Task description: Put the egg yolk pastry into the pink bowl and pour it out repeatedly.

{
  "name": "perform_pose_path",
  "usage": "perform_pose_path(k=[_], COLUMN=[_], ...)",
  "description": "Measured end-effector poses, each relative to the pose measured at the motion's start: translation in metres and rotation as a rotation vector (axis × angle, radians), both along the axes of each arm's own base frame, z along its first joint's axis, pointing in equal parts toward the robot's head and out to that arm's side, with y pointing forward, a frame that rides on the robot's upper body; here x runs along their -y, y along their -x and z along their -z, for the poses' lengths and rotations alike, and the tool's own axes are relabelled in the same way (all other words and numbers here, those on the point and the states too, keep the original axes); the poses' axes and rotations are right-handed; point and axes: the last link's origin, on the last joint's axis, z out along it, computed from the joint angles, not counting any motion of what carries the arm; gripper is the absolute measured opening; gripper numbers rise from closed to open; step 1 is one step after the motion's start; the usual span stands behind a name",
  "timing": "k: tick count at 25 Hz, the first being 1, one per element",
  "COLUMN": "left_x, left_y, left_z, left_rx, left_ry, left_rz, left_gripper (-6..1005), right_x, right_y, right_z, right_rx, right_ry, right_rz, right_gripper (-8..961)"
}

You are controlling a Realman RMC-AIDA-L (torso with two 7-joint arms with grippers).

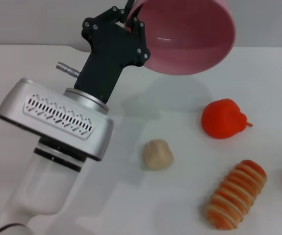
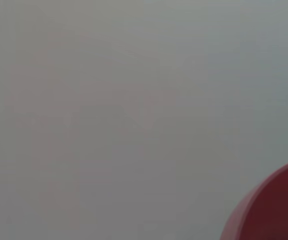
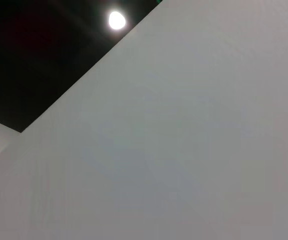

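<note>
Pink plastic, glossy on the inside, made up the bowl [image 1: 187, 36], which was held clear of the white surface [image 1: 180, 196] at the far side, tipped so that its opening faced back toward the robot; nothing was seen inside it. Its rim was clamped by the left end effector [image 1: 129, 23], whose black fingers were closed on the near-left edge. In the left wrist view only a curved reddish-pink piece of the bowl [image 2: 274, 210] was shown against a plain grey background. The egg yolk pastry [image 1: 157, 154] (a small pale beige lump) was seen lying on the surface below the bowl and nearer the robot, well apart from it. To its right a red-orange pear-like fruit [image 1: 224, 119] was resting, and nearer still an orange-and-cream striped roll [image 1: 236, 194] was lying slantwise. The right end effector was not shown in any view.
</note>
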Motion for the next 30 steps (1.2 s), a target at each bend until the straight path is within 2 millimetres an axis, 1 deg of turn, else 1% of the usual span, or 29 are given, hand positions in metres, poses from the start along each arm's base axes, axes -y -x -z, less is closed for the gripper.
perform_pose_path(k=[3,6,8,10,11,12,14,15,16,18,19,21,23,25,27,30], left_x=[-0.009,-0.029,-0.047,-0.063,-0.063,-0.078,-0.078,-0.087,-0.116,-0.126,-0.132,-0.139,-0.145,-0.149,-0.149,-0.148], left_y=[-0.002,-0.006,-0.008,-0.008,-0.008,-0.008,-0.008,-0.008,-0.004,-0.001,0.002,0.005,0.009,0.012,0.014,0.014], left_z=[0.003,0.002,-0.002,-0.005,-0.005,-0.012,-0.012,-0.016,-0.033,-0.040,-0.043,-0.047,-0.052,-0.056,-0.059,-0.059], left_rx=[-0.018,-0.030,-0.034,-0.052,-0.052,-0.069,-0.069,-0.080,-0.077,-0.068,-0.072,-0.070,-0.059,-0.050,-0.059,-0.069], left_ry=[0.048,0.141,0.239,0.343,0.343,0.422,0.422,0.482,0.653,0.719,0.784,0.849,0.903,0.920,0.920,0.927], left_rz=[-0.028,-0.105,-0.174,-0.244,-0.244,-0.301,-0.301,-0.337,-0.469,-0.525,-0.573,-0.620,-0.664,-0.688,-0.700,-0.703], left_gripper=[41,41,41,41,42,42,42,42,42,42,42,42,42,42,42,42], right_x=[0.001,0.001,0.001,0.003,0.005,0.007,0.013,0.017,0.021,0.030,0.033,0.041,0.043,0.037,0.028,0.010], right_y=[0.003,0.014,0.024,0.039,0.048,0.057,0.079,0.090,0.101,0.123,0.130,0.144,0.152,0.155,0.152,0.141], right_z=[0.003,0.007,0.011,0.013,0.013,0.013,0.013,0.014,0.014,0.016,0.016,0.021,0.027,0.038,0.052,0.081], right_rx=[0.010,0.060,0.113,0.188,0.231,0.275,0.381,0.441,0.507,0.646,0.698,0.830,0.957,1.076,1.172,1.311], right_ry=[0.019,0.076,0.142,0.206,0.243,0.273,0.358,0.414,0.464,0.574,0.606,0.707,0.826,0.942,1.021,1.118], right_rz=[-0.024,-0.070,-0.109,-0.168,-0.202,-0.239,-0.313,-0.350,-0.383,-0.446,-0.467,-0.505,-0.490,-0.408,-0.292,-0.084], right_gripper=[484,484,484,484,484,484,484,484,484,484,484,484,484,485,485,485])
